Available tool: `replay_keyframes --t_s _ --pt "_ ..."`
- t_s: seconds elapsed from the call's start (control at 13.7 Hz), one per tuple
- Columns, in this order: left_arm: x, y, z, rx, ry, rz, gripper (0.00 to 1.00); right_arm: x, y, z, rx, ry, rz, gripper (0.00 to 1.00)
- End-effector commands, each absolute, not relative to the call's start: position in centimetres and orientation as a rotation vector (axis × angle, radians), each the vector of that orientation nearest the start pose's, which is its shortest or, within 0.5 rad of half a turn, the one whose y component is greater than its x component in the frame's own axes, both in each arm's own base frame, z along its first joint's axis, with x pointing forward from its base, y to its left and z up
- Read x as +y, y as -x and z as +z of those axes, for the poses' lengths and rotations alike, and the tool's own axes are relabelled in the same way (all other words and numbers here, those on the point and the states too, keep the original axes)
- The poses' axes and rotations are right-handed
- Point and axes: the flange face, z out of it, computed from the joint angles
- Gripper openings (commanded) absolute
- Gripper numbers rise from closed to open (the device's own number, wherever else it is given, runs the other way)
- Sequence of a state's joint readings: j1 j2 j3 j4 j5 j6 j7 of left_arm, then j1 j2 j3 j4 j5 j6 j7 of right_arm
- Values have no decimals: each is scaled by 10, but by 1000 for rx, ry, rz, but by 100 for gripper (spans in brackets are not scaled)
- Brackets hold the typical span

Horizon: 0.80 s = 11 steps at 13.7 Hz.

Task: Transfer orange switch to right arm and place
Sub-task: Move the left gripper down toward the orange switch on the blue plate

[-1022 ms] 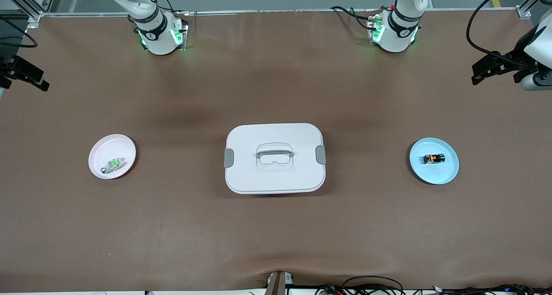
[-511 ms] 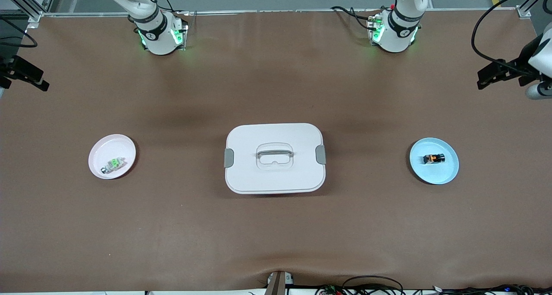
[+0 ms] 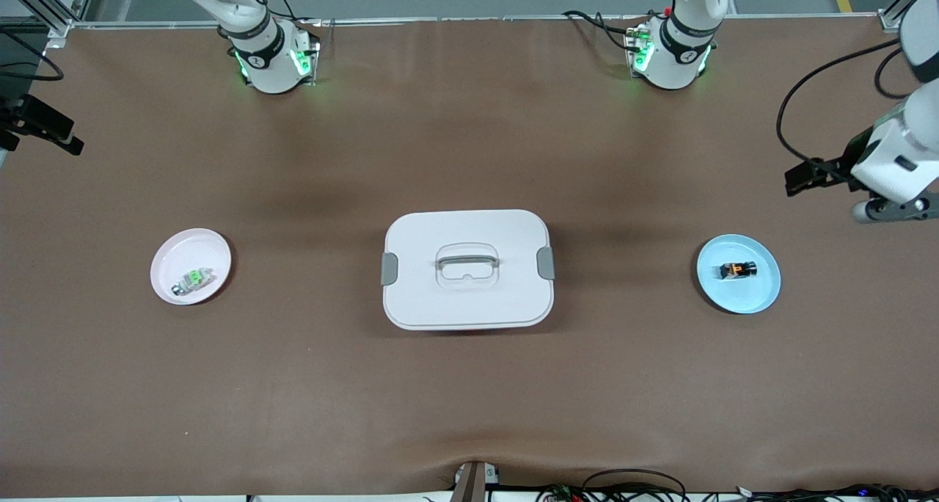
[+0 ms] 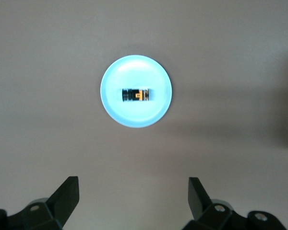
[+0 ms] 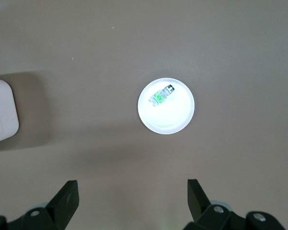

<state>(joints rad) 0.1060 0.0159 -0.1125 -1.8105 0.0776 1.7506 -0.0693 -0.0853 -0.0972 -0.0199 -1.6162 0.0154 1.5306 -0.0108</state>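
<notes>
Two plates flank a closed white container (image 3: pixel 467 268) on the brown surface (image 3: pixel 469 384). We find the orange switch (image 3: pixel 737 269) lying on its side in the blue plate (image 3: pixel 755 296) toward the left arm's end, and a green-topped part (image 3: pixel 192 279) in the pink plate (image 3: pixel 209 249) toward the right arm's end. Compared with a second ago, the left gripper (image 3: pixel 803 179) has swung in from the surface's edge and dropped lower in the front view, so that it now hangs nearer the blue plate but still high above the surface; the left wrist view frames the switch squarely ahead of its jaws, which stand wide apart and hold nothing. We read this as the opening approach for the pick, with nothing yet grasped. The right gripper (image 5: pixel 132 201) has not shifted: it waits high over the pink plate's end of the surface, jaws spread wide and empty. Pick-up, hand-over to the right arm (image 3: pixel 242 17) and placement all remain to be done
</notes>
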Motion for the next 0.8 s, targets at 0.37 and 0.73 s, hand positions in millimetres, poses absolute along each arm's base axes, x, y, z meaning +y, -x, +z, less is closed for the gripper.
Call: replay_keyframes --t_s 0.37,0.73 --pt "39 -565 386 -69 3068 35 100 -57 -518 657 135 3139 -17 100" --pt "42 -574 327 14 3048 58 100 -58 -518 657 137 3139 -17 100"
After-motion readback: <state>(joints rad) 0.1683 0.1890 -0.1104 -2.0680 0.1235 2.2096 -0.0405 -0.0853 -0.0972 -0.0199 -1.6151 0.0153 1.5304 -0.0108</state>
